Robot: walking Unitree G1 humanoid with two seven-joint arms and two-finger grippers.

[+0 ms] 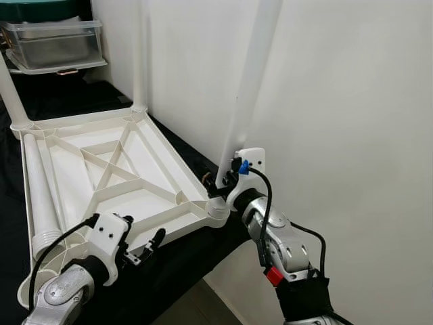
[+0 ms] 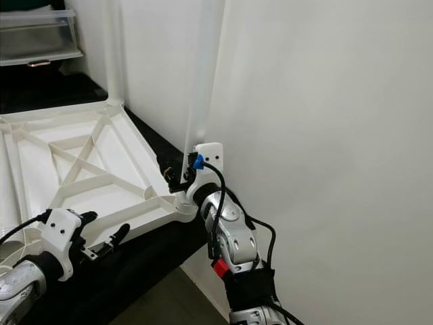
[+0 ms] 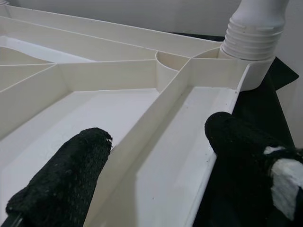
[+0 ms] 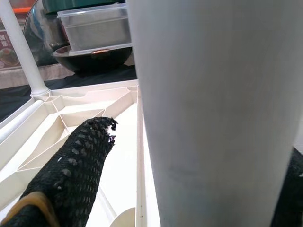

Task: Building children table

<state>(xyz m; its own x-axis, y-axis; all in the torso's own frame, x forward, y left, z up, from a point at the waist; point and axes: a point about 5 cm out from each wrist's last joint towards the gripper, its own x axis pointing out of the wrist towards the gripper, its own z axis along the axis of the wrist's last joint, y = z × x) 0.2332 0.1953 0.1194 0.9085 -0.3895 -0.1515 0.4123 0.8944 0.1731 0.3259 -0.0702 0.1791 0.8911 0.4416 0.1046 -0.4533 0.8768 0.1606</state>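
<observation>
The white plastic tabletop [image 1: 115, 169] lies upside down on a black-covered surface. Upright legs stand in its far left corner [image 1: 9, 95] and far right corner [image 1: 139, 61]. A third leg [image 1: 249, 81] rises from the near right corner socket [image 1: 218, 211]. My right gripper [image 1: 218, 181] is open at the lower part of this third leg; one finger [image 4: 80, 165] shows beside it in the right wrist view. A loose leg [image 1: 40, 196] lies along the tabletop's left side. My left gripper [image 1: 147, 248] is open, its fingers [image 3: 61, 184] straddling the near rim [image 3: 156, 156].
A white wall [image 1: 352, 101] runs close along the right side of the tabletop. A clear plastic storage box [image 1: 54, 40] stands at the back left. The black surface [image 1: 61, 95] ends just before me, with floor [image 1: 196, 305] below.
</observation>
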